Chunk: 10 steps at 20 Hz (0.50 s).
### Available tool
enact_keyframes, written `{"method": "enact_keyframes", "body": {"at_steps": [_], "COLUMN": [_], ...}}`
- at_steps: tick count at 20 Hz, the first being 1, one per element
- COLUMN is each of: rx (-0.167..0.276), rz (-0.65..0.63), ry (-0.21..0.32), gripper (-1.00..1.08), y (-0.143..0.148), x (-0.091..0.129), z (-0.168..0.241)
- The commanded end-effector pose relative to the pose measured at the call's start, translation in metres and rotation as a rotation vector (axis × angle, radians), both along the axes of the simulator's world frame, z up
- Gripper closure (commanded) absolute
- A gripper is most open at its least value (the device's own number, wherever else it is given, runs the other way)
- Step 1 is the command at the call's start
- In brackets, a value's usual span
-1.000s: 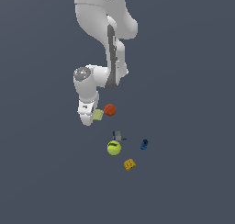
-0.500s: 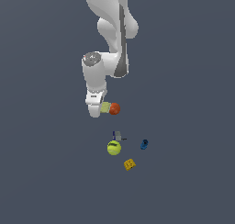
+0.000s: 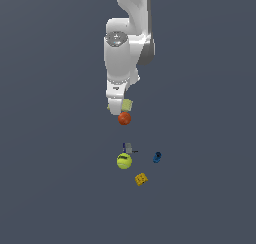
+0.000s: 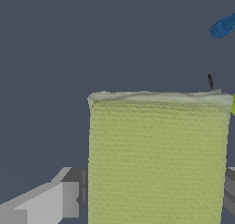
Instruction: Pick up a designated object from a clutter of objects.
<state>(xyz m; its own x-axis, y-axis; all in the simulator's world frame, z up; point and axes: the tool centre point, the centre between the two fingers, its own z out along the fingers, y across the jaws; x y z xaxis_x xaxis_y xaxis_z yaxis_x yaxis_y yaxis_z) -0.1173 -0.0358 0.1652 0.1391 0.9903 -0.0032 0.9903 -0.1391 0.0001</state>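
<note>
Pale green pad: clamped between fingers, lifted above the orange ball; held flat-faced, likely for firm grip. Remaining clutter on desk below: green ball, blue piece

Pad: matt, rough woven-cloth texture. Tool casing: smooth white plastic look.

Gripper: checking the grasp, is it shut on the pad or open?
Shut on the pad: in the wrist view the gripper has a finger at each pad edge.
</note>
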Motion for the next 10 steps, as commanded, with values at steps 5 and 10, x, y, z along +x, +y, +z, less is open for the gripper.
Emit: {"method": "enact_keyframes", "body": {"at_steps": [5,10], "rx": [-0.001,0.000], "rz": [0.000,0.001], "ry": [0.000,0.000], "gripper": [1.08,1.08], "y": [0.042,0.075], "x": [-0.009,-0.015], "z": [0.054,0.095]}}
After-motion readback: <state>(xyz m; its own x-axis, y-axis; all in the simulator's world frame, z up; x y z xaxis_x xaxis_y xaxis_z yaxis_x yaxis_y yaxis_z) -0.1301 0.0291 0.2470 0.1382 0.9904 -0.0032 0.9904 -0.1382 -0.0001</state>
